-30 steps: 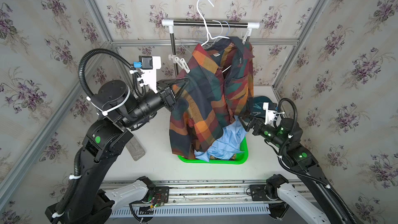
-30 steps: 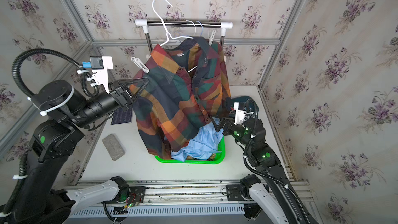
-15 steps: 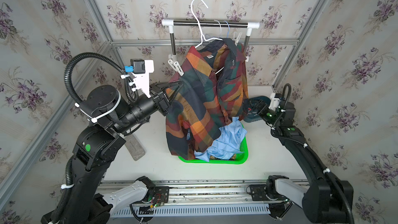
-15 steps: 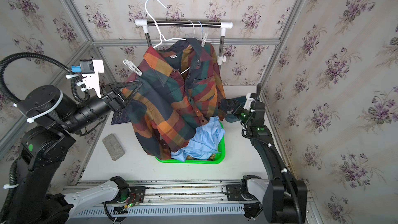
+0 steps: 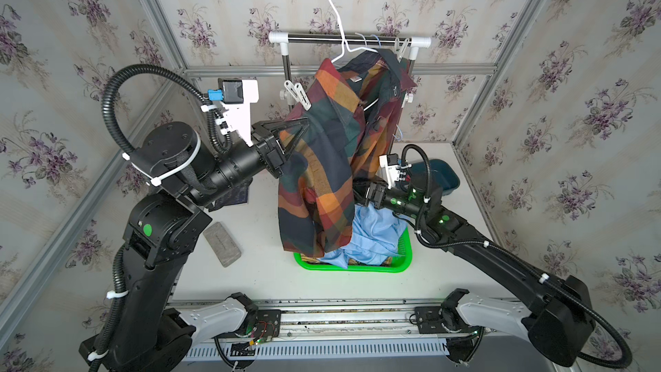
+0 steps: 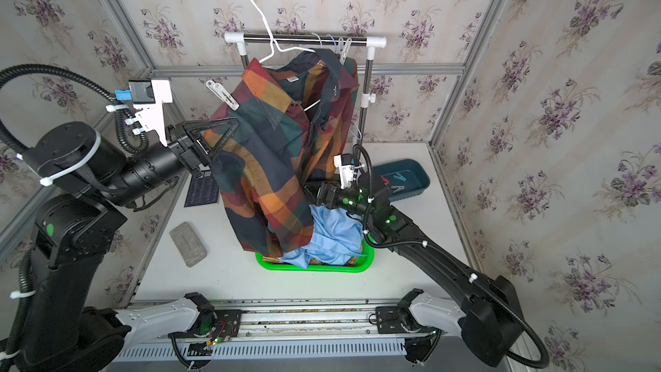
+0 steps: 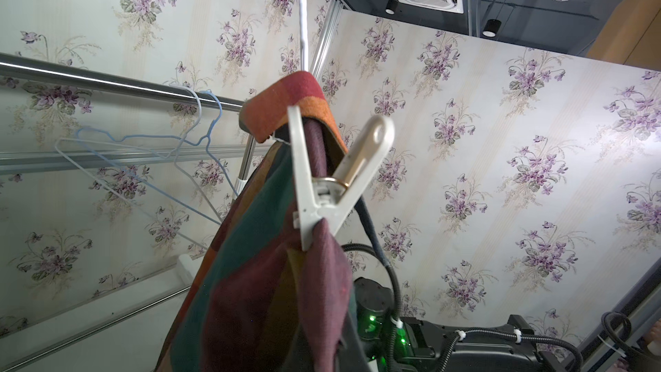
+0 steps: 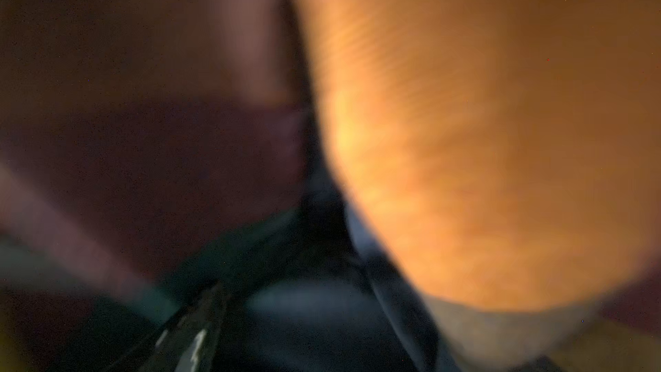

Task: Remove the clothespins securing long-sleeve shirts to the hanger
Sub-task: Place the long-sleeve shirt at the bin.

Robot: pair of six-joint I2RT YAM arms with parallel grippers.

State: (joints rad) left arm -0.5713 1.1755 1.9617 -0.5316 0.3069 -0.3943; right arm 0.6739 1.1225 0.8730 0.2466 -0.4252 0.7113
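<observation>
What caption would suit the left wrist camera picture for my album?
White plastic clothespin clipped onto a dark orange-red-green plaid shirt, with bare wire hangers on the metal rail behind.

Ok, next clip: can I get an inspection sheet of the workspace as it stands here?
Surface: white tabletop, no spills seen.
Job's things: dark plaid long-sleeve shirt on a white wire hanger, with a white-grey plastic clothespin clipped at its shoulder; light blue shirt heaped in a green plastic basket; loose clothespins in a dark teal tray.
Clutter: grey rectangular block; dark patterned card.
Grippers: left gripper jaws shut on the plaid shirt; right gripper at its lower edge, jaws wide, nothing seen held.
Cables: black corrugated conduit loops above the left arm, apart from the rail.
Surroundings: floral wallpaper walls; metal clothes rail.
</observation>
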